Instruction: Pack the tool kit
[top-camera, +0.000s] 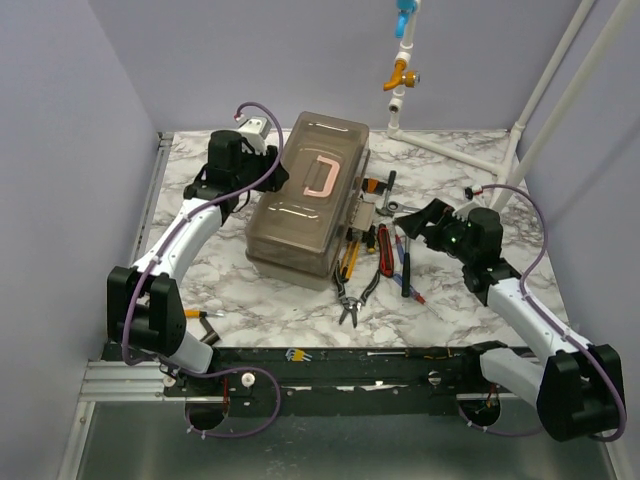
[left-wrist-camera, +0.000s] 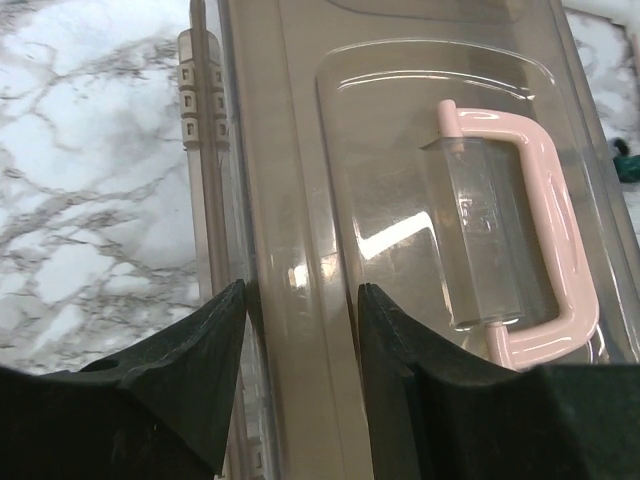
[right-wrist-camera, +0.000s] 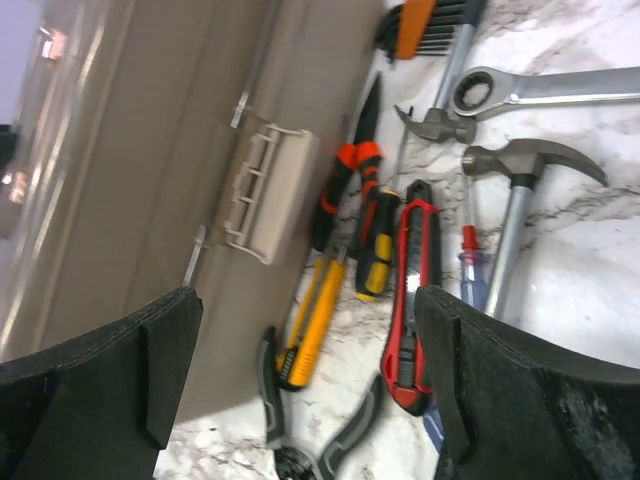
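Tool kit box: the toolbox (top-camera: 305, 200) sits mid-table with its lid down and the pink handle (top-camera: 322, 180) on top. Its beige latch (right-wrist-camera: 262, 190) faces 3 o'clock.
Loose tools: they lie on the marble table (top-camera: 260, 300) at the box's 3 to 5 o'clock: hammer (right-wrist-camera: 510, 240), wrench (right-wrist-camera: 560, 88), red knife (right-wrist-camera: 412, 290), pliers (top-camera: 352, 300).
Left gripper (left-wrist-camera: 300, 380): it is at the box's 10 o'clock, jaws partly apart astride the hinge-side lid edge. I cannot tell whether they pinch it or only rest there.
Right gripper (right-wrist-camera: 310, 370): it hovers over the tool row from the 3 o'clock side, jaws wide and holding nothing.
Handling, box: I judge it a stiff, smooth, slippery shell, far too broad to span. I'd take the handle, the latch tab or the lid rim.
Handling, tools: rigid, dense steel. The hammer looks head-heavy, so I'd grip its shaft near the head. I'd take the knife across its body. The pliers' handles may swing.
Progress: every tool I see is outside the box, and I reckon the lid has to open first.
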